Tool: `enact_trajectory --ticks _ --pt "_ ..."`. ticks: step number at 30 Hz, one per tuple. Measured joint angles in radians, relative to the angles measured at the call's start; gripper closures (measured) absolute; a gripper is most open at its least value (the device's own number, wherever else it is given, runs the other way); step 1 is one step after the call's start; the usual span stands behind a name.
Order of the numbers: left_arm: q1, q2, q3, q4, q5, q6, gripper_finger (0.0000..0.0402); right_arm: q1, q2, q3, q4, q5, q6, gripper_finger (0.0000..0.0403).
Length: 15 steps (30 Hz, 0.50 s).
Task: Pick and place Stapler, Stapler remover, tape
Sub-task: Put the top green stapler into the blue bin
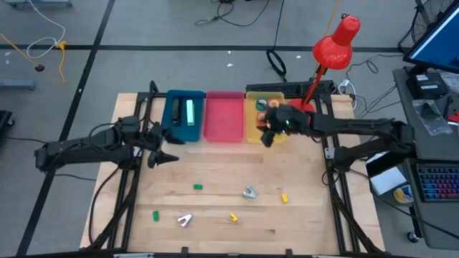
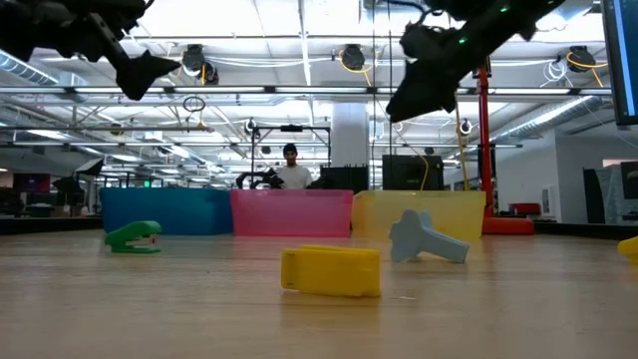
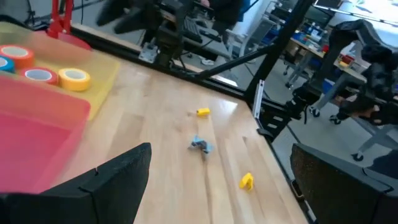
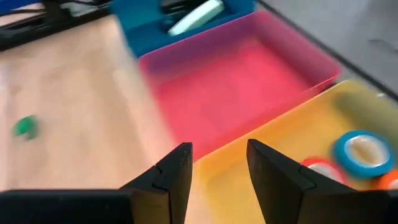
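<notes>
Three trays stand at the table's far side: blue (image 1: 176, 116), pink (image 1: 224, 118) and yellow (image 1: 252, 118). A pale stapler (image 1: 190, 111) lies in the blue tray. Tape rolls (image 3: 74, 78) lie in the yellow tray. Small staple removers lie loose on the wood: green (image 1: 197, 187), grey (image 1: 249, 192) and yellow (image 1: 284, 198). My right gripper (image 4: 217, 165) hangs open above the yellow tray, with nothing between its fingers. My left gripper (image 3: 227, 205) is open wide, raised near the blue tray's near left corner (image 1: 161, 150).
More small pieces lie near the table's front: green (image 1: 155, 214), pale grey (image 1: 185, 220) and yellow (image 1: 232, 216). A red lamp (image 1: 336, 43) stands at the far right corner. Black frame rails (image 1: 331, 179) run along both table sides. A person shows in the room behind (image 2: 292, 172).
</notes>
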Motion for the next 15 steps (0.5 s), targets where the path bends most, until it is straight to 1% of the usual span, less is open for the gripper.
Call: enact_trajectory --ticks 4,7,11,15 --pt "-0.091 0.000 0.000 0.002 -0.085 -0.022 0.0023 0.079 -0.065 -0.076 0.019 -0.001 0.077 0.0259" --pt "-0.153 0.000 0.000 0.003 -0.142 -0.004 0.0023 0.120 -0.105 -0.127 0.026 0.000 0.137 0.0259" --pt "-0.209 0.001 0.000 0.003 -0.190 0.003 0.0023 0.160 -0.150 -0.179 0.031 0.001 0.192 0.0259" --pt "-0.256 0.006 0.000 0.038 -0.226 0.007 0.0023 0.191 -0.186 -0.215 0.056 0.001 0.210 0.0259"
